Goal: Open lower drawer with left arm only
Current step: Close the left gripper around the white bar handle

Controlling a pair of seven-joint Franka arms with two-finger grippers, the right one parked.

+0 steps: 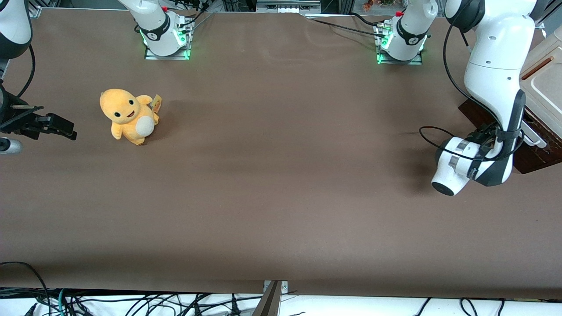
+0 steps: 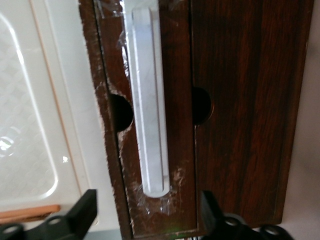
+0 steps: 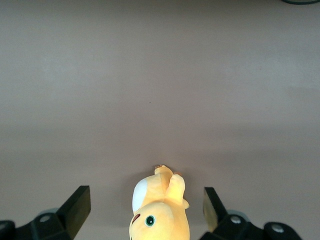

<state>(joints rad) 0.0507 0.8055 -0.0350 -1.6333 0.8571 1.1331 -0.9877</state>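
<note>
Pincer: spread wide, holding nothing, its two black fingers flanking the near end of the white bar handle without touching it.

White bar handle: long, mounted on the lower drawer, whose dark brown wooden front shows scuffed, whitened edges. The drawer appears shut or nearly so.

Cabinet: stands at the working arm's end of the counter, with a cream panel alongside the drawer front.

Left arm: white, bent down with its wrist close in front of the cabinet.

Plush toy: orange, toward the parked arm's end, well apart from the work.

Risks, judged:
- Pincer closes near the bar's tip and may slip off when pulled.
- An off-axis pull could jam the drawer or drag the whole cabinet.
- A finger might catch the cream panel's edge.
</note>
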